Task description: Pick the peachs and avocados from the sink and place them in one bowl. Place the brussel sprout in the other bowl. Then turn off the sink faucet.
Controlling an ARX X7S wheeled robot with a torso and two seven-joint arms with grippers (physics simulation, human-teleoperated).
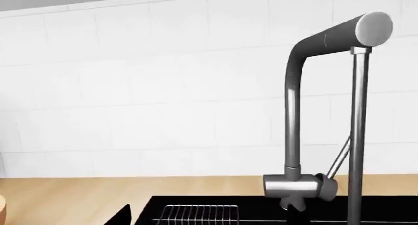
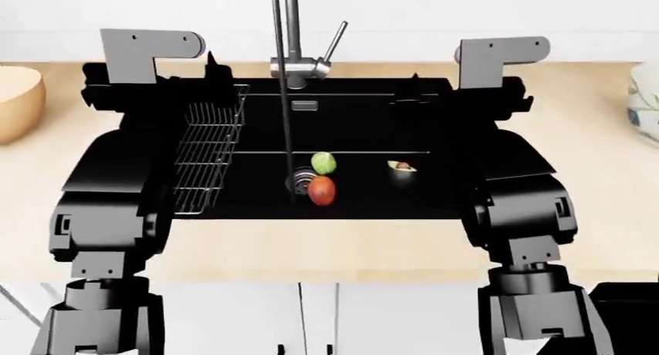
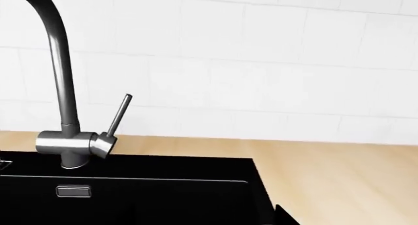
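A black sink [image 2: 350, 123] is set in a pale wood counter [image 2: 340, 247] below a white tiled wall [image 1: 163, 88]. Lying close together near the round drain [image 2: 301, 178] are a red-orange peach [image 2: 321, 190] and, just behind it, a yellow-green sprout [image 2: 323, 163]. To their right, apart from them, lies a small brownish piece, possibly an avocado [image 2: 403, 167]; it is too small to tell. A wire rack [image 2: 211, 150] lies along the sink's left side. The steel faucet [image 2: 292, 31] stands at the sink's back edge, its thin lever [image 2: 336, 40] tilted up to the right, with a thin straight stream [image 1: 357, 137] dropping from the spout. A white painted bowl [image 2: 643, 104] shows at the counter's far right edge; a tan bowl [image 2: 18, 100] sits at the far left. Both arms rest at the sink's sides; both the left gripper and the right gripper are open, their fingertips wide apart.
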